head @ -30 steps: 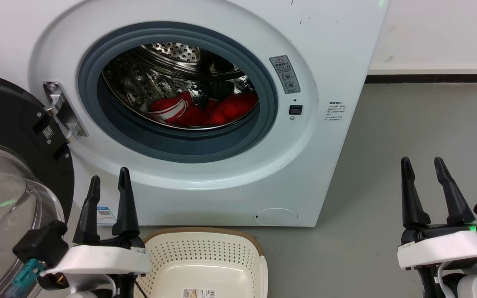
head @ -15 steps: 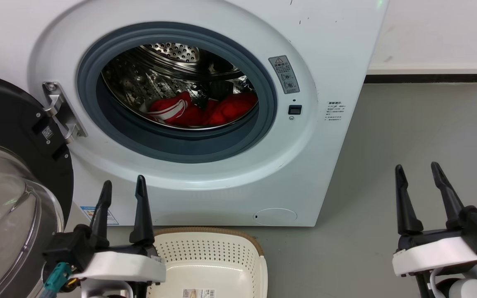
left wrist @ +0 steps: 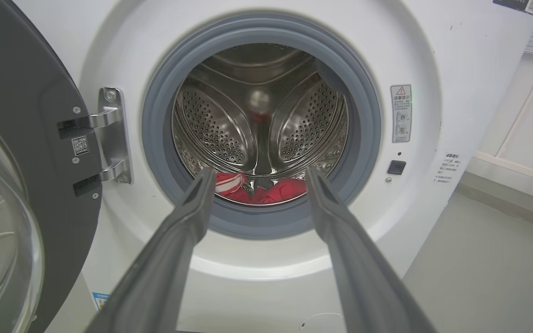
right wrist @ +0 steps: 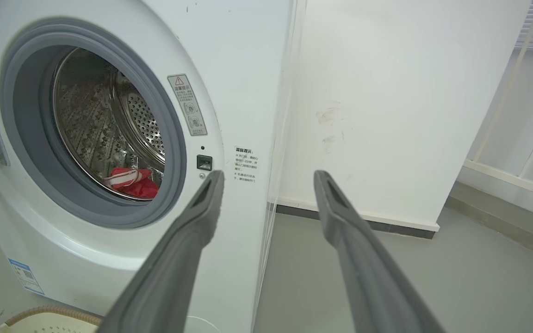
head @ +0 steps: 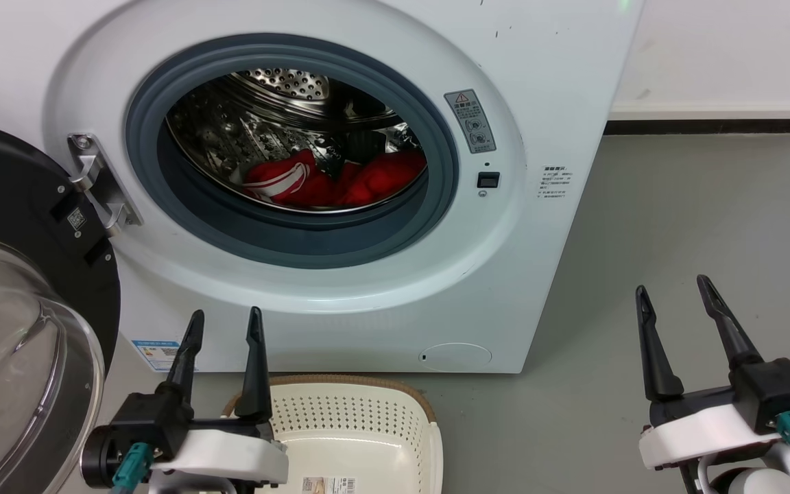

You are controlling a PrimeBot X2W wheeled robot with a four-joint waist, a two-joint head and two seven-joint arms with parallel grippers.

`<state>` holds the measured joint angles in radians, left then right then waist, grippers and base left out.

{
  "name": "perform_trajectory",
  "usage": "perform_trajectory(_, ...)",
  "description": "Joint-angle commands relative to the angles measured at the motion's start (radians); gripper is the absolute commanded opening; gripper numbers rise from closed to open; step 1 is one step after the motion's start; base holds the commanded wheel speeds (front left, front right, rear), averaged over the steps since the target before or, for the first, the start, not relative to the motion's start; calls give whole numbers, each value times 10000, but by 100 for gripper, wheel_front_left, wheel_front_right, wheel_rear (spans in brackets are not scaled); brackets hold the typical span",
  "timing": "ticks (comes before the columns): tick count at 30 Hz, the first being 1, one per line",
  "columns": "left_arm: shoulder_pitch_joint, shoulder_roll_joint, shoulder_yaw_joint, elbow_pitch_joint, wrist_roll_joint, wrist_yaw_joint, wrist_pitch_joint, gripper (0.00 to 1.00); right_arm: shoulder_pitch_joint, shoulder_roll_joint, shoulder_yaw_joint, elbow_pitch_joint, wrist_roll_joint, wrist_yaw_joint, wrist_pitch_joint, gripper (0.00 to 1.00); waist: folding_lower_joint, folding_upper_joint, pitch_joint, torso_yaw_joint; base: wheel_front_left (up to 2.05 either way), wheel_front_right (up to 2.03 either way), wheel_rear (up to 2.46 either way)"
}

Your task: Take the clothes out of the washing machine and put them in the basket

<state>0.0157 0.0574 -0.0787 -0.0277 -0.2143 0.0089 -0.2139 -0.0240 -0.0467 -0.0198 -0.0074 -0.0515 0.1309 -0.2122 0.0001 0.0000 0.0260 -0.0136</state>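
Note:
The white washing machine (head: 559,82) stands with its door swung open to the left. Red clothes (head: 340,182) with white stripes lie at the bottom of the steel drum, also seen as clothes (left wrist: 262,189) and clothes (right wrist: 132,182). The cream perforated basket (head: 361,412) sits on the floor in front of the machine. My left gripper (head: 225,319) is open and empty, low, at the basket's left rim, fingers pointing at the drum opening (left wrist: 259,115). My right gripper (head: 673,287) is open and empty, over the floor to the machine's right.
The black-rimmed glass door (head: 18,302) hangs open at the far left on a metal hinge (head: 97,182). Grey floor (head: 676,206) stretches to the right of the machine. A white wall with dark skirting (head: 710,127) runs behind.
Both grippers have drawn down and back in the head view; the left one shifted right toward the basket, the right one slightly left. The clothes have not moved.

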Motion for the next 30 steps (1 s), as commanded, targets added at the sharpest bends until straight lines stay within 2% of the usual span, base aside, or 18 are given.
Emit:
perform_trajectory(1, 51, 26, -50, 13, 279, 21, -85, 100, -1, -49, 25, -77, -311, -3, -104, 100, -1, 0, 3, -1, 0, 0, 0)
perform_trajectory(5, 119, 41, -123, 198, 565, -100, -184, 100, 99, -51, 27, 65, -575, -3, -187, 100, -1, 0, 5, -5, 0, 0, 0)
perform_trajectory(10, 187, -1, -43, 457, 647, -434, -286, 100, 211, -52, -57, 721, -21, -3, -281, 100, -1, 0, -7, -15, 0, 0, 0)
perform_trajectory(16, 243, -45, 70, 519, 1072, -572, -387, 100, 100, -52, -150, 1181, 156, -3, -403, 100, -1, 0, 17, -42, 0, 0, 0)
perform_trajectory(24, 269, -68, 12, 552, 1886, -428, -534, 100, 21, -55, -89, 1276, -86, -5, -549, 100, -1, 0, 54, -83, 0, 0, 0)
perform_trajectory(30, 248, -74, 47, 568, 1777, -396, -519, 100, -6, -54, -102, 1474, 365, -3, -533, 100, -1, 0, 61, -86, 0, 0, 0)
